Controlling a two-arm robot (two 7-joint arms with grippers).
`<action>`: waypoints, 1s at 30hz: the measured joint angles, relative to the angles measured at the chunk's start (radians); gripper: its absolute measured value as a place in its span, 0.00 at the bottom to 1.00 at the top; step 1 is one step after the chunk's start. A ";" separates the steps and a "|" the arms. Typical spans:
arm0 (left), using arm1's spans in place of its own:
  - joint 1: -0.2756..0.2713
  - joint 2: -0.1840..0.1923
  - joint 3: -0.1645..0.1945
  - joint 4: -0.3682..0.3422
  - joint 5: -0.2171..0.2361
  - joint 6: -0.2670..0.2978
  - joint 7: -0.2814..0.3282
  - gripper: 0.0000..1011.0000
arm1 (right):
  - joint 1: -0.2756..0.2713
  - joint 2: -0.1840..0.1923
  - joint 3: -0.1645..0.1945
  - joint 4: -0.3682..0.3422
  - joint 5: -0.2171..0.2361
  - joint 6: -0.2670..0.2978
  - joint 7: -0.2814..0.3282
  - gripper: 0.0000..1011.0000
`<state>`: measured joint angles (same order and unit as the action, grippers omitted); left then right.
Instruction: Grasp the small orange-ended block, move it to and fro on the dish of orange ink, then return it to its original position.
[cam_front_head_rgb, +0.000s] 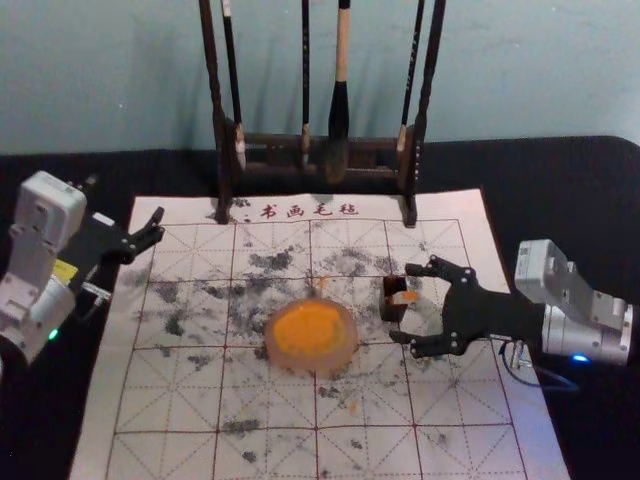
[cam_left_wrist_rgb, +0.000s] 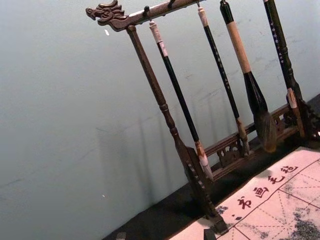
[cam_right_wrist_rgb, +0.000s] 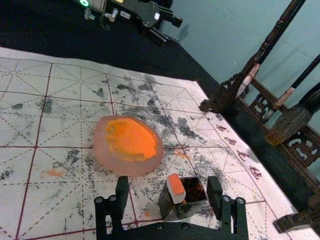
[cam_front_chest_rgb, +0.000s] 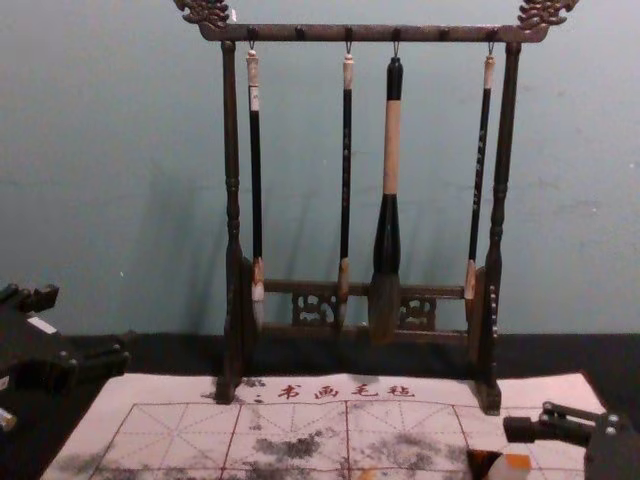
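Observation:
My right gripper (cam_front_head_rgb: 406, 305) is open over the sheet's right part, fingertips on either side of a small dark box (cam_front_head_rgb: 391, 311) with the orange-ended block (cam_front_head_rgb: 404, 297) in it. In the right wrist view, the gripper (cam_right_wrist_rgb: 168, 185) stands open; the block (cam_right_wrist_rgb: 175, 184) leans at the box (cam_right_wrist_rgb: 172, 212), its orange end up. The round dish (cam_front_head_rgb: 347, 357) with orange ink (cam_front_head_rgb: 308, 332) lies to the left of them. The chest view shows the block's orange end (cam_front_chest_rgb: 517, 462) low at the right. My left gripper (cam_front_head_rgb: 126, 214) idles open off the sheet's left edge, also seen open in its wrist view (cam_left_wrist_rgb: 165, 235).
A dark wooden rack (cam_front_chest_rgb: 232, 300) with several hanging brushes (cam_front_chest_rgb: 390, 230) stands behind the work, its feet at the back edge of the gridded sheet (cam_front_head_rgb: 170, 400). Black cloth (cam_front_head_rgb: 590, 200) surrounds the sheet, and a wall (cam_front_chest_rgb: 100, 120) rises behind.

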<state>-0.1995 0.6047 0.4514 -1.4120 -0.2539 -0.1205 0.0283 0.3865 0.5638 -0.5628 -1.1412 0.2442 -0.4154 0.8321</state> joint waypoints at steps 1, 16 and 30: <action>0.000 0.000 0.000 0.000 0.000 0.000 0.000 0.99 | 0.002 -0.003 0.000 0.009 0.004 -0.005 0.005 0.99; 0.000 0.000 0.000 0.000 0.000 0.000 0.000 0.99 | 0.032 -0.044 0.006 0.090 0.049 -0.041 0.037 0.99; 0.000 0.000 0.000 0.000 0.000 0.000 0.000 0.99 | 0.035 -0.044 0.005 0.091 0.045 -0.045 0.037 0.99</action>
<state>-0.1995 0.6047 0.4514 -1.4120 -0.2539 -0.1205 0.0283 0.4214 0.5193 -0.5579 -1.0500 0.2891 -0.4601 0.8695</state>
